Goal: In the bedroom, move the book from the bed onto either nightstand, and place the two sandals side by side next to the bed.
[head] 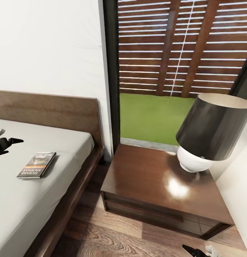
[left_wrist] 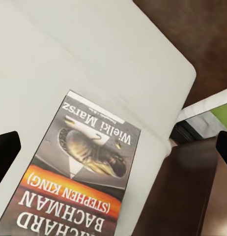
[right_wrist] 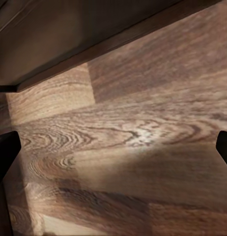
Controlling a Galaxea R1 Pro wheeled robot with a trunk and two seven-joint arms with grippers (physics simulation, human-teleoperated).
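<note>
Head view shows the book (head: 37, 165) lying flat on the bed (head: 48, 150), near its edge, at 9 o'clock. Left gripper (left_wrist: 113, 147) hangs over it, fingers wide open. Nightstand (head: 144, 182) with lamp (head: 209, 132) sits at 3 o'clock, bare wood floor (head: 112, 235) between. Right gripper (right_wrist: 113, 147) is open above the floor.

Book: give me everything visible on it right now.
The book is a thin paperback lying flat, cover up, on the bed's grey mattress, near the nightstand-side edge. The cover is dark with a picture in the middle, "Wielki Marsz" in white at one end, and an orange-red band reading "(STEPHEN KING)" above "RICHARD BACHMAN" in white at the other. It looks closed and undamaged. Only the mattress touches it. The left gripper hovers beside it, open, not in contact; its wrist camera looks straight down at the cover.
</note>
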